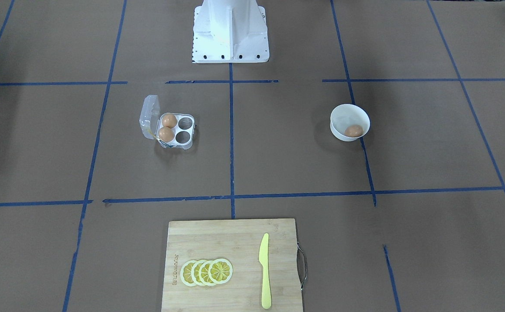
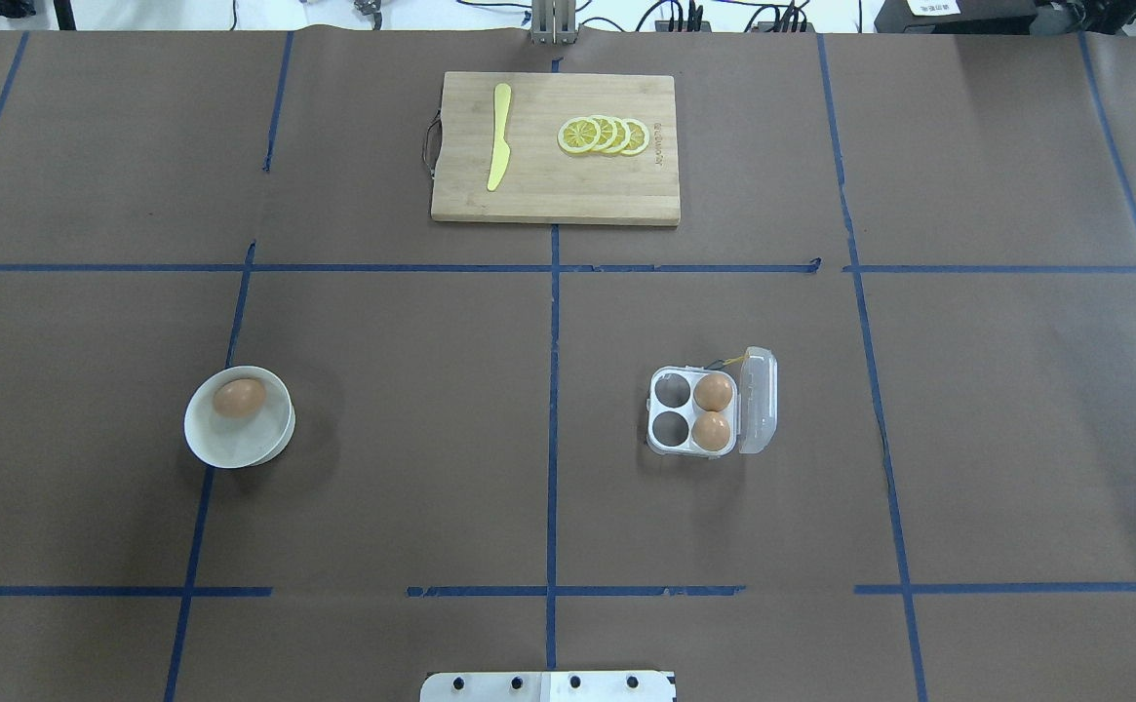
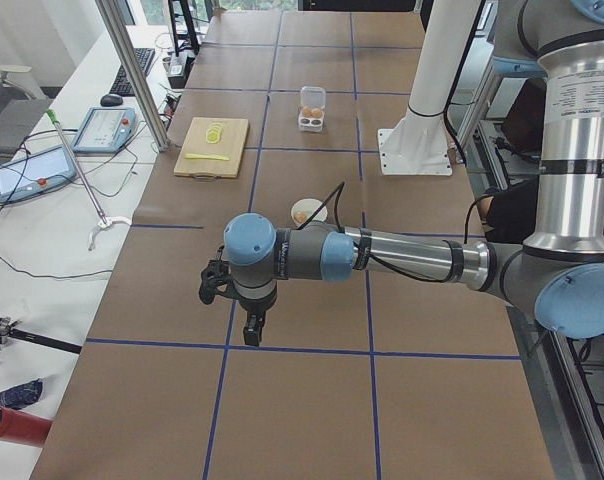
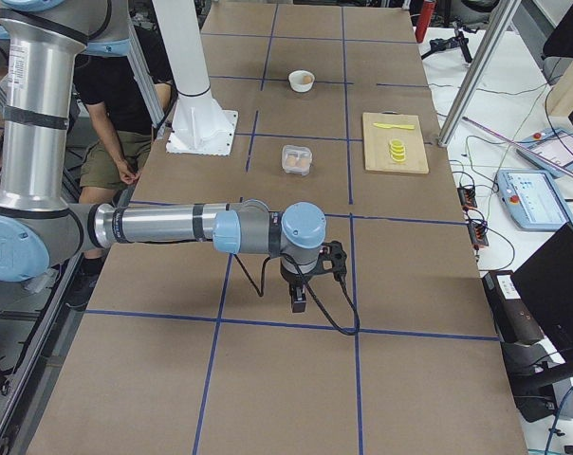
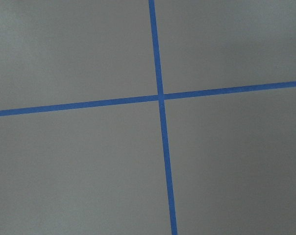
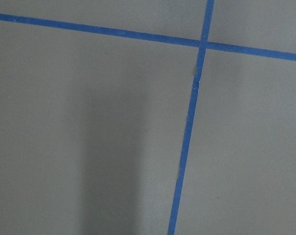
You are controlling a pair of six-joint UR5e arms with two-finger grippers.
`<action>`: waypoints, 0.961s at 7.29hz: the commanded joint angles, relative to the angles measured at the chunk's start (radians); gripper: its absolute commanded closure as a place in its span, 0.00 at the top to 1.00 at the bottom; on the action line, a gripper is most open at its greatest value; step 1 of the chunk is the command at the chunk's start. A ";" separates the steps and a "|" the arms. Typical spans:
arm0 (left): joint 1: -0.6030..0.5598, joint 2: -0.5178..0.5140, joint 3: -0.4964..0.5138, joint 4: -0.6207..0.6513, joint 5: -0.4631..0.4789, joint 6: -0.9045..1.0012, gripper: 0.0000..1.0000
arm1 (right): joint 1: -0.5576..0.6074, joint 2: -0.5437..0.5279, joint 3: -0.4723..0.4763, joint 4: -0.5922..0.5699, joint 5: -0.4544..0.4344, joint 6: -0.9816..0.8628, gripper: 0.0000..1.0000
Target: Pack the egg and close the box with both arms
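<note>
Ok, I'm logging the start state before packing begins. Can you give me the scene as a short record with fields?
to pack: egg in the white bowl, on the robot's left side
box: lid open; two eggs in the cells beside the lid, two cells empty
left gripper: far from the bowl; open or shut cannot be told
right gripper: far from the box; cannot be told
other: cutting board with lemon slices and knife
</note>
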 commanded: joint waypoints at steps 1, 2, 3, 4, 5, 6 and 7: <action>0.000 0.000 -0.001 -0.003 -0.006 -0.001 1.00 | 0.000 0.001 0.000 0.002 -0.001 0.002 1.00; 0.000 0.002 -0.016 0.000 -0.007 0.000 1.00 | 0.000 0.001 -0.002 0.003 0.000 -0.001 1.00; 0.000 0.002 -0.030 0.000 -0.010 -0.001 1.00 | 0.000 0.001 -0.008 0.027 0.000 0.000 1.00; 0.005 -0.001 -0.041 -0.007 -0.015 0.003 1.00 | 0.000 -0.001 -0.002 0.038 0.003 0.018 1.00; 0.017 -0.001 -0.044 -0.010 -0.088 0.005 1.00 | -0.002 0.001 -0.002 0.060 0.002 0.023 1.00; 0.067 -0.001 -0.049 -0.082 -0.160 -0.004 1.00 | -0.003 0.001 -0.005 0.086 0.005 0.025 1.00; 0.145 -0.003 -0.049 -0.163 -0.165 -0.003 1.00 | -0.011 0.001 -0.006 0.086 0.006 0.028 1.00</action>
